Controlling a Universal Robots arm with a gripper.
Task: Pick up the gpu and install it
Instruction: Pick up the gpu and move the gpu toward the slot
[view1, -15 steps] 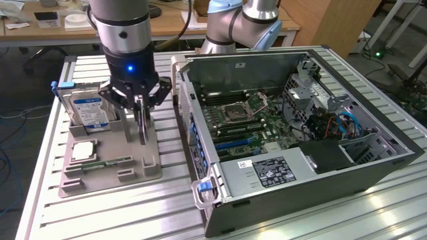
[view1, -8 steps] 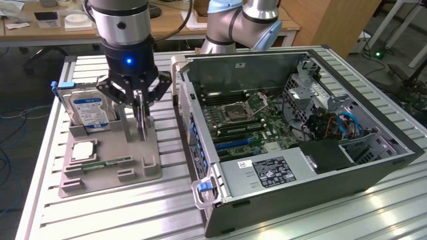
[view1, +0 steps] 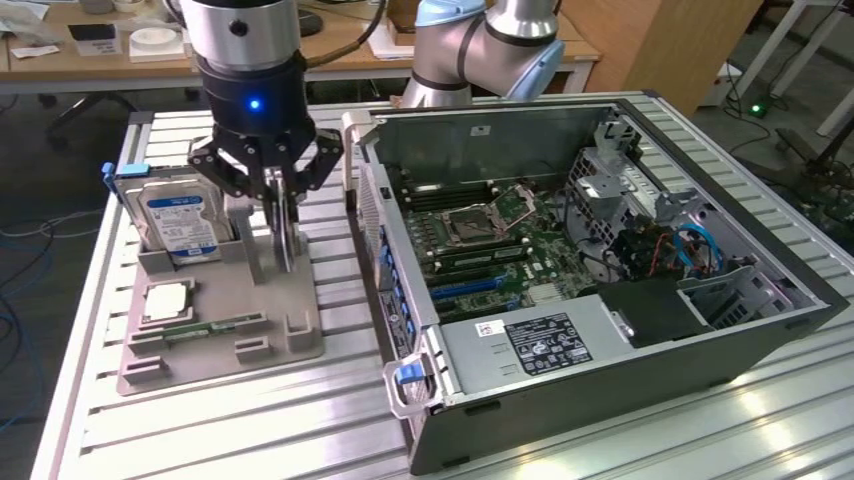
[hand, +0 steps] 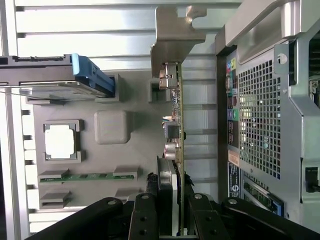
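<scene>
Since the gpu (view1: 283, 245) is seen standing on edge between the jaws of the gripper (view1: 278, 200), the pick-up step is judged to be in hand, with installing not yet begun. The jaws are clamped on the card's upper edge, one finger against each face, and the card hangs straight below them over the grey holder tray (view1: 254, 295). Whether its lower edge is clear of the tray cannot be told. The pale metal bracket (hand: 172, 35) is carried at the end of the card away from the jaws. A hard drive (view1: 180, 220) is propped in the tray on one side of the jaws, and the open computer case (view1: 601, 330) is set close on the other side. The next move is judged to call for a firm, upright hold. The card must be kept off the case wall beside the jaws and squared with a slot on the motherboard (view1: 494, 250).
</scene>
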